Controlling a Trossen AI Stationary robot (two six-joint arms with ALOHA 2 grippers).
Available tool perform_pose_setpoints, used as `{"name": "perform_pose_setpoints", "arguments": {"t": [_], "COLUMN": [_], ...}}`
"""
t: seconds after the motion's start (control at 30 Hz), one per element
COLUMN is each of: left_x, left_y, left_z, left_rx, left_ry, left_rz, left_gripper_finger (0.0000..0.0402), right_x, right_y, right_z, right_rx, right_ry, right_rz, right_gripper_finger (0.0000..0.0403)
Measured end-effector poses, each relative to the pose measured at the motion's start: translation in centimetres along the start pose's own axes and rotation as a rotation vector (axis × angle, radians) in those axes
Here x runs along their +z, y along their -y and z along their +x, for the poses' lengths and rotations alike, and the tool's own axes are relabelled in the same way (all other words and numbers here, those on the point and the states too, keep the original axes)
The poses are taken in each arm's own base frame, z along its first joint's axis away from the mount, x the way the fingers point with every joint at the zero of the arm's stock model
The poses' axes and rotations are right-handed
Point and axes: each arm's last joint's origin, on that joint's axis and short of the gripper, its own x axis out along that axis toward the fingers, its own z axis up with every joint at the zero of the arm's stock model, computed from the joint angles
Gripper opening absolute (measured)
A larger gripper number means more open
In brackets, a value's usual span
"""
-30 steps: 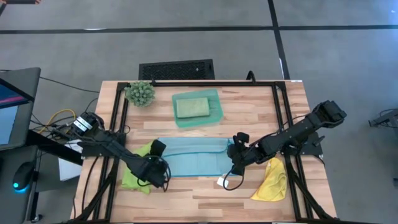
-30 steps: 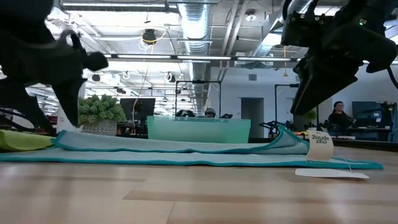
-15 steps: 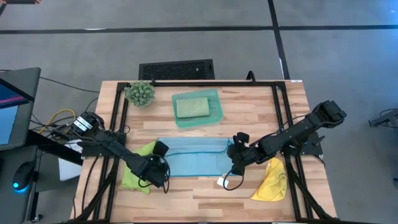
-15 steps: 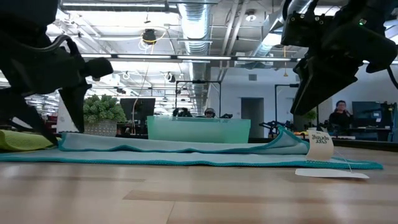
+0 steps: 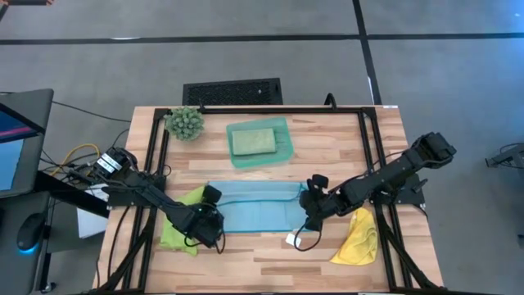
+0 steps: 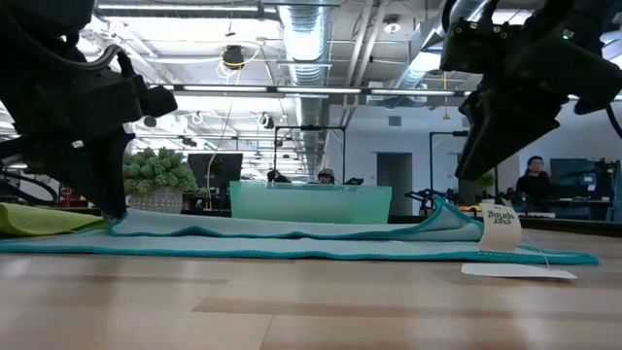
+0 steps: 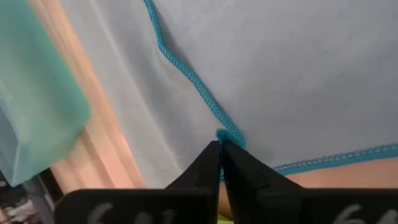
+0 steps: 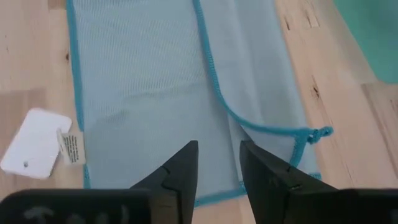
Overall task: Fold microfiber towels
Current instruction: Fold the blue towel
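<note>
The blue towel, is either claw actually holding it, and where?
Yes: the left gripper pinches the blue towel at a stitched corner; the right gripper holds nothing.

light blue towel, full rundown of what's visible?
The light blue towel is a thin, fine-weave cloth with darker teal stitched edging, lying flat on the wooden table, folded over on itself. A white tag trails from its right end. The left gripper is shut on its left corner; the right gripper hovers open over the right end. The lime green towel lies beside it.
</note>
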Motion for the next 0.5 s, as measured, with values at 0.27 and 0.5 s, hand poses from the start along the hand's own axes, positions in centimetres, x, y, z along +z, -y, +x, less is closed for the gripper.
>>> {"name": "perform_pose_setpoints", "arguments": {"t": [0.27,0.5], "left_x": [-0.6,-1.8], "left_y": [-0.5,-1.4], "left_z": [-2.1,-4.5], "left_rx": [0.204,0.331], "left_ry": [0.092,0.188], "left_rz": [-0.138,-0.303], "left_gripper_finger": [0.0001,0.0], "right_x": [-1.0,-1.5], "right_y": [-1.2,0.9], "right_z": [-1.5,-1.0], "right_rx": [-0.007,-0.096], "right_ry": [0.009,-0.118], "right_rz": [-0.076,-0.075], "right_gripper_finger": [0.0129,0.0147]}}
